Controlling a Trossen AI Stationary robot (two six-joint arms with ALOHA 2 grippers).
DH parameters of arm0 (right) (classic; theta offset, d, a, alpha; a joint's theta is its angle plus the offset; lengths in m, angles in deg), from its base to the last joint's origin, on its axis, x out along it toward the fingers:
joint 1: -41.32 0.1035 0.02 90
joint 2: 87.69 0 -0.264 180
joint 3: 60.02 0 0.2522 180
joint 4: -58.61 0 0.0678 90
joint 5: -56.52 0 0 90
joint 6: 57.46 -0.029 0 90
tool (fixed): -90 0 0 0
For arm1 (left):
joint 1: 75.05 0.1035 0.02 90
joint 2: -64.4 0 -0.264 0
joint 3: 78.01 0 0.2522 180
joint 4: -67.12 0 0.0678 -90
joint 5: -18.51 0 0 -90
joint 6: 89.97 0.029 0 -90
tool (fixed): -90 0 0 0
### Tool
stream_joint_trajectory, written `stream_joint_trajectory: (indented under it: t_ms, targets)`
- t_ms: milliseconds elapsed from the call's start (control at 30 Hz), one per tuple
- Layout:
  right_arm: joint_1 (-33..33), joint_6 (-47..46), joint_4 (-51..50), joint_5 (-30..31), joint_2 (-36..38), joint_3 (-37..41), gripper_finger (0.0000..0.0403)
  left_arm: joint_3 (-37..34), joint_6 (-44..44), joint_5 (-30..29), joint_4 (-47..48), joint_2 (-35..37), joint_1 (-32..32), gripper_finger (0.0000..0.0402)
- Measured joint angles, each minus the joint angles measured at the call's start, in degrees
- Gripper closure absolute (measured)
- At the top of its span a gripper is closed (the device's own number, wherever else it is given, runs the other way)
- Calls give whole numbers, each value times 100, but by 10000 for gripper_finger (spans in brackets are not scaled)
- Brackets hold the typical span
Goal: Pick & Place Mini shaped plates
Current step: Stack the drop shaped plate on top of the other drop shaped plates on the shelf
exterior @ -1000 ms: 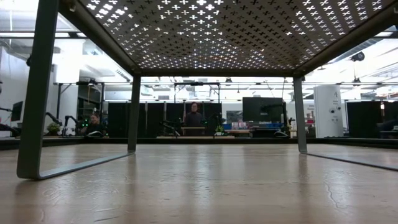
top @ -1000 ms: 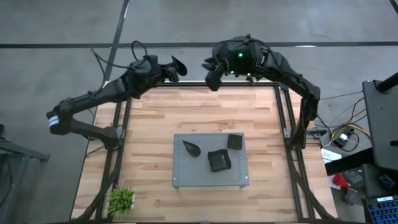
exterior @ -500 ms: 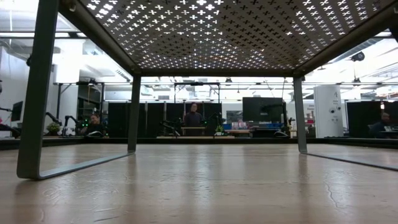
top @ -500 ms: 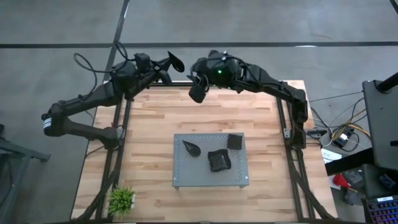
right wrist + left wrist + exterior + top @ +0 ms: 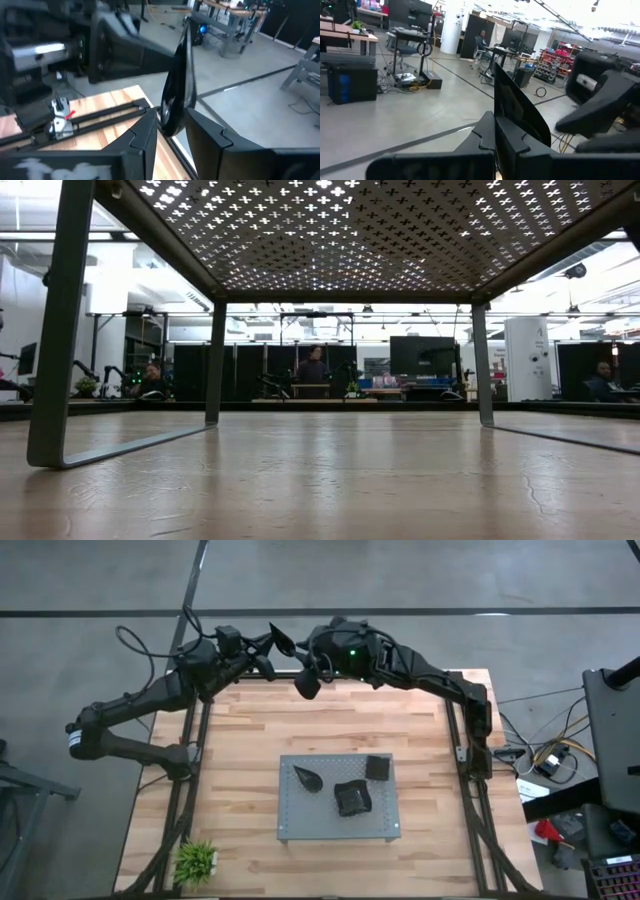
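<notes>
Both grippers hang together at the table's (image 5: 240, 730) far edge, the left one pinching a small black plate. Left gripper (image 5: 272, 643) has its jaws fully closed on a teardrop plate (image 5: 283, 639) that sticks out past the fingertips. Right gripper (image 5: 312, 676) has its jaws part open around the same teardrop plate (image 5: 306, 683), held edge-up. Well away from both, three more plates (image 5: 352, 797) lie on the grey perforated board (image 5: 290, 820) at mid-table.

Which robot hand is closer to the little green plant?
Left. The left gripper sits at the table's far edge, on the green plant's side; the right gripper is there too, slightly farther across.
</notes>
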Motion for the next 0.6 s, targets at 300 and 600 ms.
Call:
stream_joint_trajectory:
  t_ms: [300, 600]
  targets:
    - [0, -70, 7, 158, -130, 22, 320, 0, 76, 40, 11, 4, 0, 402]
    - [0, 30, 6, 326, -129, 22, 339, 0, 85, 42, 103, 22, -2, 402]
